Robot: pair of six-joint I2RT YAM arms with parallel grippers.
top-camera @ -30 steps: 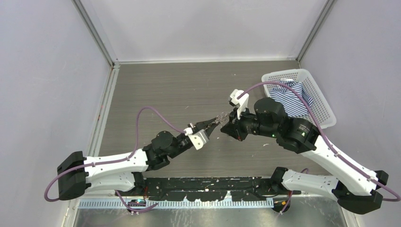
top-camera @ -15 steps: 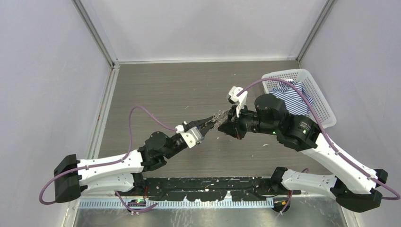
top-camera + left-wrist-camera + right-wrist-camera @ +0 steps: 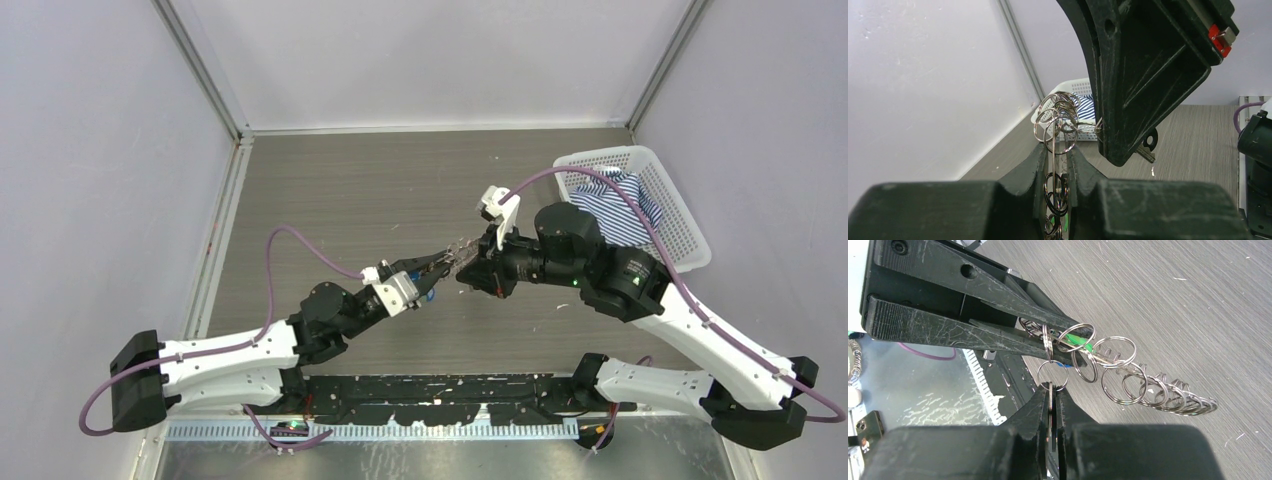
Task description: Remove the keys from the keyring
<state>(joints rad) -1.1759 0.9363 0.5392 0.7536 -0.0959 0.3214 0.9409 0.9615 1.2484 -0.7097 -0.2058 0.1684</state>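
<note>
Keyring [image 3: 1135, 385] and keys hang above the middle of the grey wood-grain tabletop [image 3: 360, 190], strung between the two claws and clear of its surface.

From the top view, the left arm [image 3: 230, 355] reaches from 7 o'clock towards the centre. The right arm [image 3: 690, 320] rises from 5 o'clock and bends back towards 9 o'clock to meet it. At 2 o'clock on the tabletop sits a white plastic basket [image 3: 688, 228] with a blue-and-white striped cloth [image 3: 615, 205] bunched inside, well apart from the claws.

The left claw [image 3: 450, 260] points towards 2 o'clock. Its black fingers [image 3: 973, 335] are nearly closed and pinch the keyring, which here is a string of linked silvery split rings. In the right wrist view the rings trail out of that grip towards 4 o'clock in a loose overlapping row, touching nothing else.

The right claw [image 3: 466, 268], just beside the left one at its 3 o'clock, has its fingers pressed almost together on a thin flat key [image 3: 1147, 144]. The key's dark head pokes out below that claw in the left wrist view. One small ring [image 3: 1052, 375] joins this key to the rings in the left claw.

A green key head [image 3: 1079, 342] shows among the rings at the left claw's tips.
</note>
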